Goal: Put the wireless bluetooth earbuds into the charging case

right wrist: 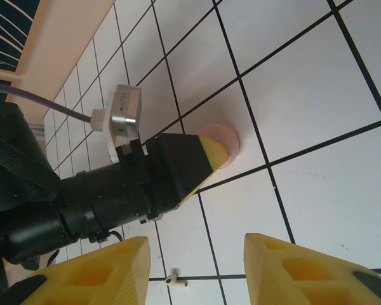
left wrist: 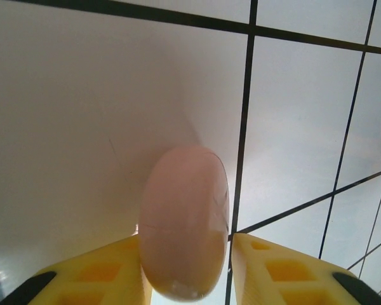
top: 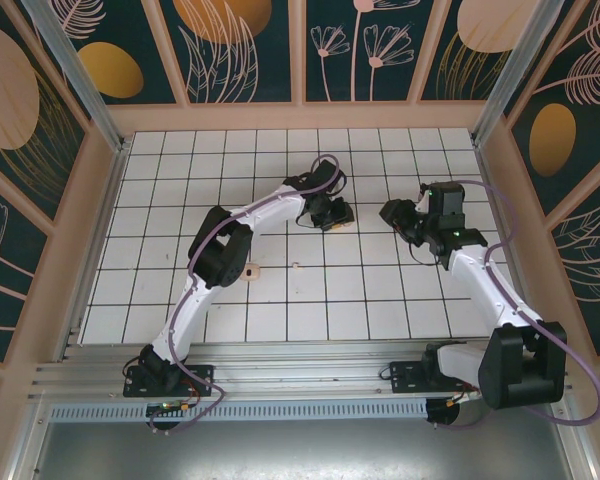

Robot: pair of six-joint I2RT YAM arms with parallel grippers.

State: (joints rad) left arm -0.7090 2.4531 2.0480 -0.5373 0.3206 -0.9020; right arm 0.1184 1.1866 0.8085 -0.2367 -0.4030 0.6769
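Observation:
The charging case point(left wrist: 184, 222), a salmon-pink rounded disc, stands on its edge on a white tile between the yellow fingers of my left gripper point(left wrist: 187, 244). The left finger touches it and a narrow gap shows at the right finger, so the jaws are open. In the right wrist view the case point(right wrist: 225, 135) peeks out past the left gripper's yellow finger point(right wrist: 211, 159). Two earbuds point(top: 252, 268) point(top: 295, 265) lie on the tiles nearer the arm bases, and one earbud point(right wrist: 178, 279) appears as a tiny white stemmed bit. My right gripper point(right wrist: 197, 244) hangs open and holds nothing.
The white tiled floor point(top: 380, 300) is boxed in by wooden rails and patterned walls. In the top view the right gripper point(top: 398, 214) sits about one tile right of the left gripper point(top: 332, 213). Purple cables loop off both arms.

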